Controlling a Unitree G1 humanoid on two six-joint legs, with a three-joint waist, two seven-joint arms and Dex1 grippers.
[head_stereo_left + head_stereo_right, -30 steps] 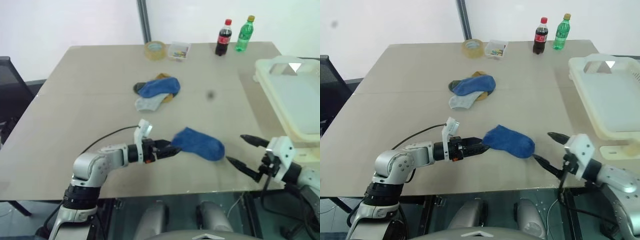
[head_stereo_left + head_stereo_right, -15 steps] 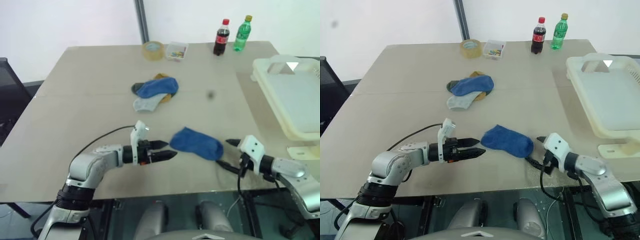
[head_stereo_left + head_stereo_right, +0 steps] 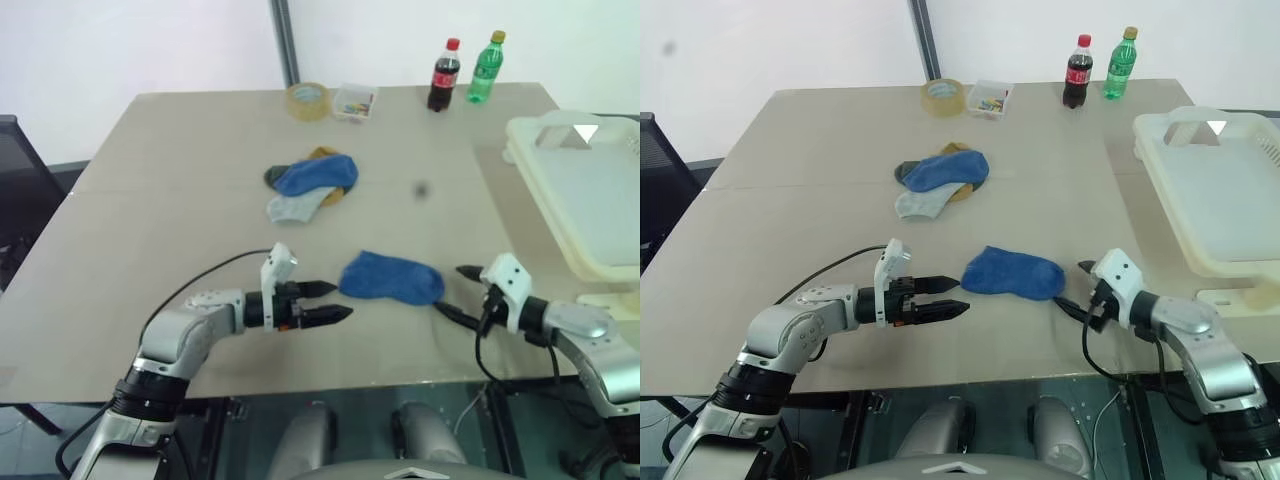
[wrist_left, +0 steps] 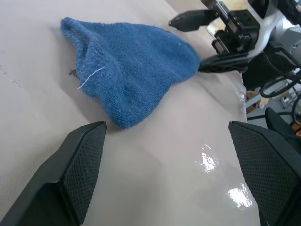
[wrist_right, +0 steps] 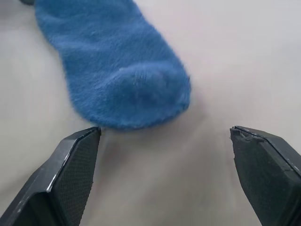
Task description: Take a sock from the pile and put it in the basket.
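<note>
Now my left gripper point(image 3: 336, 301) is beside the soft blue ankle sock point(image 3: 392, 277), jaws wide. The sock lies flat on the beige table point(image 3: 180, 180), well left of the cream plastic basket point(image 3: 590, 190). My right gripper point(image 3: 455, 292), also wide, has closed in at its right end for the pickup.

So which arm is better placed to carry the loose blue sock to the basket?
Probably the right. The right gripper has its jaws open at the blue sock's near end, and the basket sits on that same side. The left gripper is open at the sock's other end, farther from the basket.
</note>
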